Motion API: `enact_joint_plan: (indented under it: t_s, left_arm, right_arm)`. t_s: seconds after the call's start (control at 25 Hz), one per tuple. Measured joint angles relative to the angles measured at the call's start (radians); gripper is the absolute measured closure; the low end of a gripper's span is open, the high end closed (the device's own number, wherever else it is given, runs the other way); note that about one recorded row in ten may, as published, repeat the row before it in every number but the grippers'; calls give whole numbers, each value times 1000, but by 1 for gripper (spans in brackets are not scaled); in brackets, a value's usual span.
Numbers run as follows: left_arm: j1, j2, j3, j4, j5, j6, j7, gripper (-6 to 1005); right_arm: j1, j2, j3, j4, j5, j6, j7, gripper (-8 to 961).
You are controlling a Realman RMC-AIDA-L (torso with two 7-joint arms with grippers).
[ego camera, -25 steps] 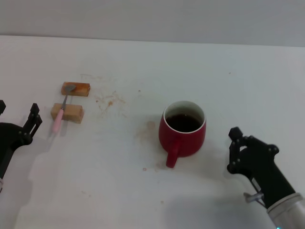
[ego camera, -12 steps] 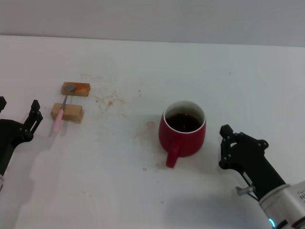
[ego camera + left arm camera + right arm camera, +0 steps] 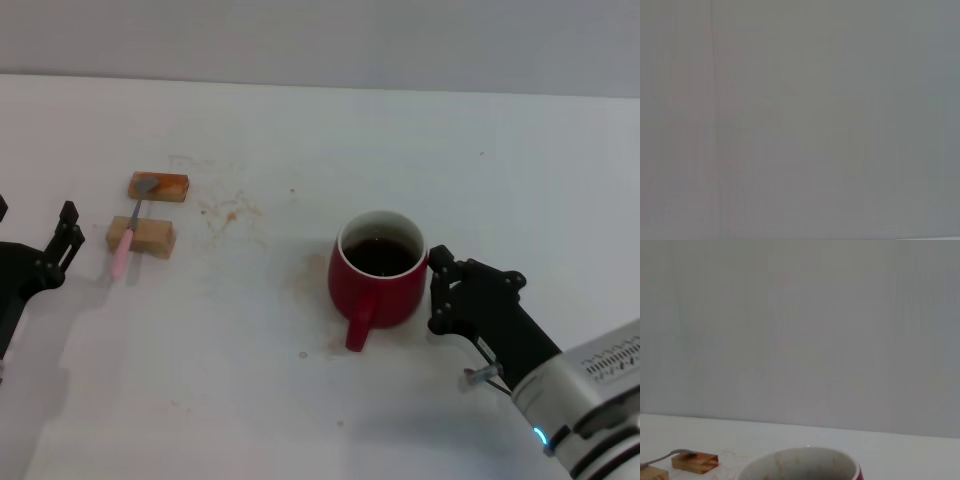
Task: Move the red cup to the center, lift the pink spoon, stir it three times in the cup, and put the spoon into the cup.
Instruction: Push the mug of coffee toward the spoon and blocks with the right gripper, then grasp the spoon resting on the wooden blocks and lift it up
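The red cup [image 3: 380, 272], with dark liquid and its handle toward me, stands on the white table [image 3: 300, 130] slightly right of the middle. Its rim shows in the right wrist view [image 3: 800, 462]. My right gripper [image 3: 436, 290] is shut, its fingertips against the cup's right side. The pink spoon [image 3: 127, 235] lies across two tan blocks at the left, bowl on the far block; its metal neck shows in the right wrist view [image 3: 660, 457]. My left gripper [image 3: 35, 215] is open at the left edge, just left of the spoon. The left wrist view shows only blank grey.
The far tan block [image 3: 158, 186] and the near tan block [image 3: 142, 237] hold the spoon off the table; the far one shows in the right wrist view [image 3: 695, 462]. Brown stains [image 3: 228, 210] mark the table between blocks and cup.
My right gripper has moved left from beside the cup until it touches the cup's right side, and the cup has shifted slightly left. The left gripper has drawn back a little to the left.
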Motion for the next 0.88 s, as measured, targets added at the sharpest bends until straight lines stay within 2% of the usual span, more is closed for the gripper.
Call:
enact_joint_plan:
  t_s: [0.52, 0.68, 0.88]
  left_arm:
    - [-19, 0, -18, 12, -2, -3, 1, 184]
    - [-19, -1, -16, 12, -2, -3, 1, 184]
    - [-6, -5, 7, 1, 7, -6, -2, 184]
  right_arm:
    - [77, 0, 49, 4, -1, 101, 2, 953]
    - [51, 0, 71, -5, -1, 66, -2, 953]
    - [-22, -4, 96, -36, 6, -27, -5, 952]
